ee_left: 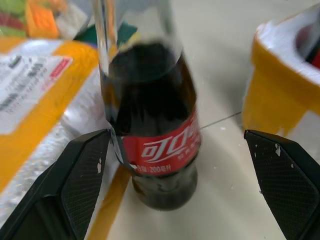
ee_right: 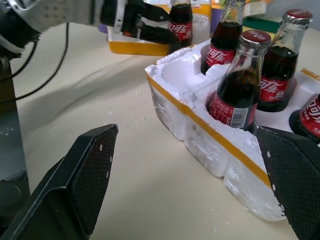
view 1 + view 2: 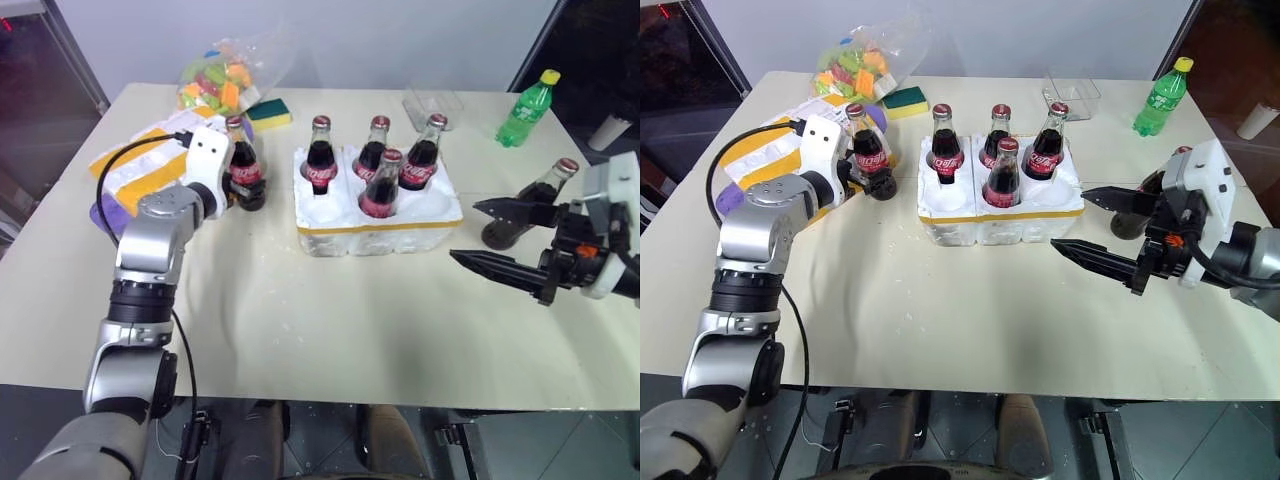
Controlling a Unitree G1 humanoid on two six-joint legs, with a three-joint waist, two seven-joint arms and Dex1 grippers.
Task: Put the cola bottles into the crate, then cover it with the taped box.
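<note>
the left end effector [image 1: 175,190] is released, its fingers spread around the cola bottle [image 1: 152,125] beside the taped box [image 1: 35,100]; one finger sits at the glass, the other stands well clear. closing off-centre like this could shove the bottle sideways and tip it against the box. the right end effector [image 3: 485,235] is released too, hovering by the crate [image 3: 378,225], with another bottle [image 3: 530,200] standing just behind it. four bottles already sit in the crate; a careless sweep of the right arm could knock that rear bottle over on the counter [image 3: 330,330].
</note>
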